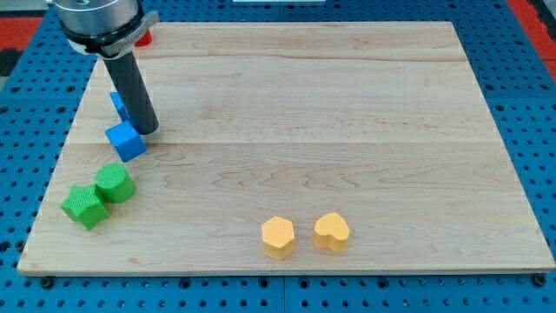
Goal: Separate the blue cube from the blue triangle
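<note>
Camera view shows my arm coming in from the view's top left corner, its metal collar cut off by the frame edge and the dark rod (132,91) slanting down toward the view's bottom right. My tip (148,130) sits on the wooden desk (347,130), wedged in the small space between the two blue blocks. There are no fingers on this rig, only the rod, so nothing is clamped or held; it can only press against things.

The blue cube (126,141) lies just below and to the left of my tip, touching it or very nearly so. The blue triangle (117,103) is mostly hidden behind the rod; only a sliver shows at the rod's left side, so I cannot confirm its shape from here. The two blue pieces are close, with the rod standing between them.

Below the cube, near the desk's left edge, a green cylinder (114,183) and a green star block (85,206) sit touching each other. Near the view's bottom, well apart from all that, a yellow hexagon block (278,236) and a yellow heart block (332,231) lie side by side with a small gap. A red block (143,36) peeks out behind the collar at the top left. No containers are on the desk.
</note>
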Controlling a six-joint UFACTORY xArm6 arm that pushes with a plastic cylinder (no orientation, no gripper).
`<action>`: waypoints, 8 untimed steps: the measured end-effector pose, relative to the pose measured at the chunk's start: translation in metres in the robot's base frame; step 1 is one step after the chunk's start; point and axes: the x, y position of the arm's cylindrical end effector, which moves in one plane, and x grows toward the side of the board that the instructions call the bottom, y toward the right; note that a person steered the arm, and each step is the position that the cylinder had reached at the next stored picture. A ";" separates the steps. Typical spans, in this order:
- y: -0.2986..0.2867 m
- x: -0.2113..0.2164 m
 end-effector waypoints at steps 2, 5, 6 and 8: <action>-0.053 -0.011; -0.013 0.026; 0.057 0.026; 0.039 0.026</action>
